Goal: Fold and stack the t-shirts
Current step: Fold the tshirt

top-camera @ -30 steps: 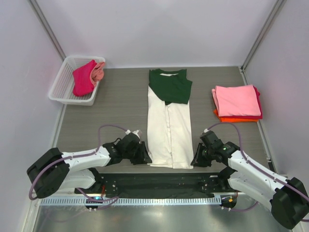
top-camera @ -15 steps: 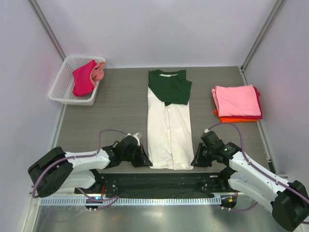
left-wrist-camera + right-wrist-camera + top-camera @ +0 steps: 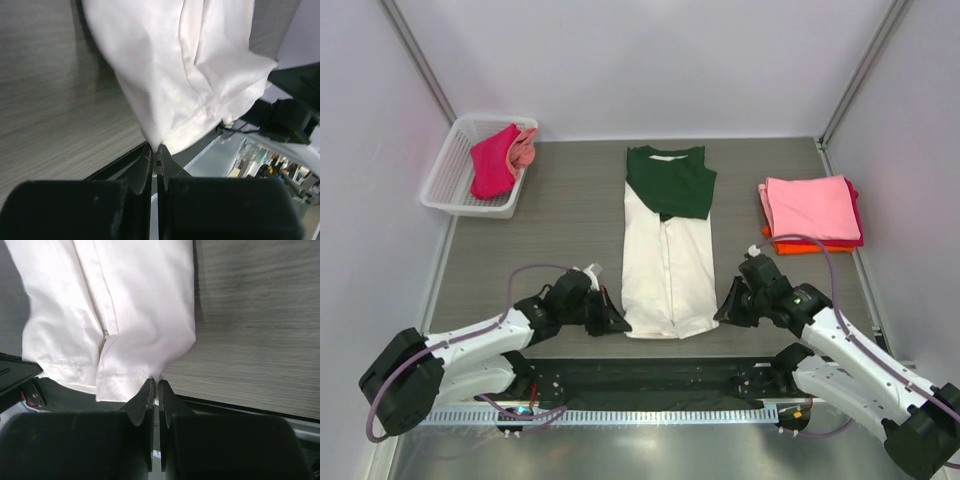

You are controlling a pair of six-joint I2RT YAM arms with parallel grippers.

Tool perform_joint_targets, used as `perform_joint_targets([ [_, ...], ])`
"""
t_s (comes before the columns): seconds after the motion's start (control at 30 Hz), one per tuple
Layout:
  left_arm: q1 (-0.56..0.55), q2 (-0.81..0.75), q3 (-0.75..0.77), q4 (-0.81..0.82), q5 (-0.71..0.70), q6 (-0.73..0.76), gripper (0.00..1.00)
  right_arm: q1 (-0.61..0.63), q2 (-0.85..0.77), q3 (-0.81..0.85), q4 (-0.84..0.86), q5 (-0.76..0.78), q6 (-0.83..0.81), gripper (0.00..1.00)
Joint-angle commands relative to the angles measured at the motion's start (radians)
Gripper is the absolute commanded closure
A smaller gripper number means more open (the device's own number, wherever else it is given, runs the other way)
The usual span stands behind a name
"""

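I have the long cream t-shirt [image 3: 668, 270] with dark green sleeves lying as a narrow strip down the middle of the grey wood-grain table [image 3: 560, 220]. Its collar end points away from me and the sleeves are folded in over the chest. My left gripper [image 3: 618, 325] is at that shirt's near left corner. The left wrist view shows its black fingers [image 3: 141, 167] pressed together, with the corner of the pale hem pinched at their tips. My right gripper [image 3: 722, 313] is at the shirt's near right corner, and its fingers [image 3: 142, 400] are likewise closed tight on the hem corner there. The hem wrinkles between the two grips.

Well apart to the right of the shirt is a folded stack: a pink t-shirt [image 3: 812, 207] on top, a dark red layer under it, and an orange t-shirt [image 3: 810, 245] at the bottom. Far off to the shirt's left stands a white plastic mesh basket [image 3: 445, 175]. It holds a crumpled magenta t-shirt [image 3: 492, 165] and a salmon-pink t-shirt [image 3: 525, 148].
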Motion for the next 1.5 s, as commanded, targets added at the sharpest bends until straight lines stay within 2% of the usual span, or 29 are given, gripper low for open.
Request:
perform_joint_targets([
  [0.0,0.112,0.031,0.112,0.002,0.089,0.041,1.00,0.004,0.054,0.117,0.027,0.148,-0.020,0.99],
  [0.07,0.190,0.085,0.182,-0.008,0.132,0.077,1.00,-0.001,0.115,0.189,0.056,0.180,-0.055,0.99],
  [0.2,0.279,0.224,0.319,-0.011,0.172,0.122,1.00,-0.054,0.328,0.353,0.110,0.228,-0.124,0.99],
  [0.37,0.347,0.456,0.549,-0.018,0.152,0.160,1.00,-0.206,0.528,0.484,0.208,0.095,-0.198,0.99],
  [0.57,0.401,0.648,0.761,-0.043,0.129,0.166,1.00,-0.293,0.767,0.672,0.231,0.038,-0.251,0.99],
  [0.83,0.456,0.807,0.931,-0.055,0.133,0.165,1.00,-0.378,0.974,0.861,0.231,-0.025,-0.268,0.99],
  [1.03,0.485,0.899,1.014,-0.052,0.149,0.154,1.00,-0.395,1.102,0.975,0.231,-0.063,-0.267,0.99],
  [1.13,0.497,0.924,1.046,-0.052,0.109,0.153,1.00,-0.398,1.158,1.039,0.231,-0.057,-0.256,0.99],
  [1.2,0.504,0.975,1.079,-0.054,0.130,0.153,0.97,-0.401,1.183,1.084,0.230,-0.057,-0.248,0.98],
  [1.23,0.507,0.996,1.114,-0.055,0.146,0.151,0.94,-0.401,1.207,1.093,0.230,-0.060,-0.247,0.93],
  [1.27,0.508,1.025,1.126,-0.055,0.155,0.150,0.80,-0.401,1.217,1.105,0.230,-0.062,-0.248,0.81],
  [1.3,0.510,1.035,1.135,-0.058,0.158,0.150,0.70,-0.401,1.228,1.119,0.230,-0.059,-0.247,0.41],
  [1.33,0.514,1.033,1.133,-0.061,0.153,0.153,0.57,-0.401,1.229,1.119,0.228,-0.056,-0.247,0.28],
  [1.37,0.514,1.007,1.122,-0.061,0.144,0.157,0.40,-0.401,1.222,1.116,0.228,-0.054,-0.247,0.24],
  [1.47,0.514,0.934,1.051,-0.075,0.084,0.212,0.20,-0.401,1.144,1.050,0.233,-0.031,-0.255,0.22],
])
